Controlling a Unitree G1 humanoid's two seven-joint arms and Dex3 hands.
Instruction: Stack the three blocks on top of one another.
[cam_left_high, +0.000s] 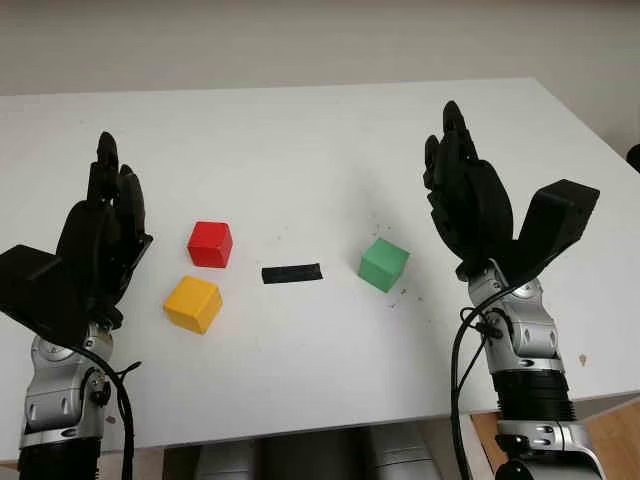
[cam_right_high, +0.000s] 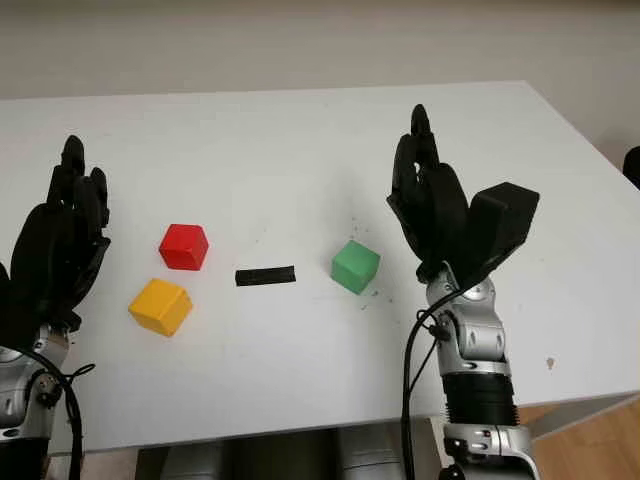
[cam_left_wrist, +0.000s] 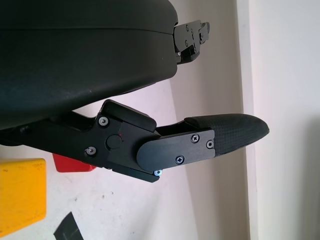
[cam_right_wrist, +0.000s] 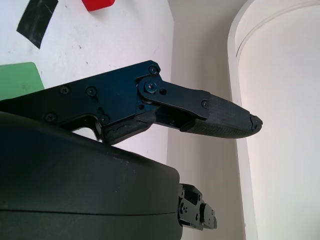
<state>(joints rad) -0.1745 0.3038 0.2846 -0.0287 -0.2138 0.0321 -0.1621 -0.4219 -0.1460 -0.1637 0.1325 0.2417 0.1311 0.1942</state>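
Three blocks lie separately on the white table, none stacked. The red block sits left of centre, with the yellow block just beside it on the near side, apart but close. The green block lies right of centre, well apart from the other two. A strip of black tape lies flat on the table between the red and green blocks.

The left hand is raised above the table's left side, near the red and yellow blocks, open and holding nothing. The right hand is raised to the right of the green block, likewise open and empty.

Assessment: stacking has not begun. The blocks appear to be small rigid cubes, probably light, with smooth painted faces that could slip under a weak pinch. Flat opposing side faces offer the soundest hold; fingers should close squarely across two parallel faces near mid-height, leaving the underside free for placement. The green and yellow blocks sit turned relative to the table edge, so the hand would need matching rotation. Light blocks may shift if nudged on approach or release
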